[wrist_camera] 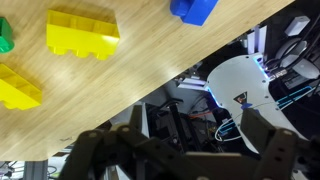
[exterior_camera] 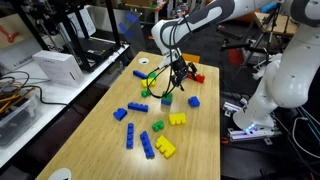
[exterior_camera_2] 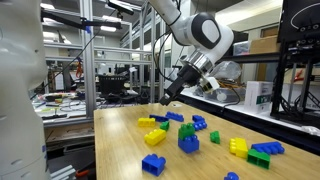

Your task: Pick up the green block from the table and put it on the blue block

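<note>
Gripper [exterior_camera: 172, 87]: jaws wide, empty, raised above table. Green block [exterior_camera: 158, 126]: on table, beyond yellow brick [exterior_camera: 177, 119] from blue block [exterior_camera: 193, 101], below gripper and off its axis.

In an exterior view the table [exterior_camera: 88, 135] has a broad strip of bare wood down its left side to the near-left corner, open for a gripper to come down without meeting a brick. The middle is crowded. A far cluster of bricks [exterior_camera: 166, 101] sits just under the gripper [exterior_camera: 171, 88], a red brick [exterior_camera: 197, 77] lies just right of it, and nearer, blue bricks [exterior_camera: 147, 145] and yellow bricks [exterior_camera: 165, 148] lie with only narrow gaps between them.
</note>
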You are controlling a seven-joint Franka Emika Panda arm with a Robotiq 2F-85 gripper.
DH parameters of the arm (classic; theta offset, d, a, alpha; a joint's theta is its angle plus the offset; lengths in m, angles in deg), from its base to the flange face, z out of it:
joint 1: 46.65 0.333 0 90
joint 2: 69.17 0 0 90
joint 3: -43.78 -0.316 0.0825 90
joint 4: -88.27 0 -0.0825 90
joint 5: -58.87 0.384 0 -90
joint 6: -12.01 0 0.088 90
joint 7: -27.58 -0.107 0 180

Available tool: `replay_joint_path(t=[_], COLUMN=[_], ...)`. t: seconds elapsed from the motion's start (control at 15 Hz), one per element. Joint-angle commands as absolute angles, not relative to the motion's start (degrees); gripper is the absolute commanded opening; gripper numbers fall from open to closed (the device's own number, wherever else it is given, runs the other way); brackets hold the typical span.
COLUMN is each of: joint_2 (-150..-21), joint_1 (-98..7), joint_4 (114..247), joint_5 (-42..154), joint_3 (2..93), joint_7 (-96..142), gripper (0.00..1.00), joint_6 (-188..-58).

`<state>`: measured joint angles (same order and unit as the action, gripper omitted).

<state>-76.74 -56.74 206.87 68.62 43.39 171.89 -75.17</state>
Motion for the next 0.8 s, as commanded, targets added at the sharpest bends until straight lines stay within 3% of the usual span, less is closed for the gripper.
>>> replay_joint_path(t=[0.0, 0.2, 0.33, 0.73], joint_2=[-75.7, -74.4, -73.4, -71.0], joint_1=[-55.1, -54.5, -53.8, -51.6], joint_4=[206.6, 206.9, 207.5, 212.8], joint_5=[66.8, 62.4, 59.6, 53.3], joint_3=[44.7, 44.5, 44.4, 44.0], joint_7=[173.6, 174.1, 174.3, 174.0], gripper=[1.00, 1.00, 0.72, 0.30], joint_6=[-77.8, -84.6, -89.4, -108.6])
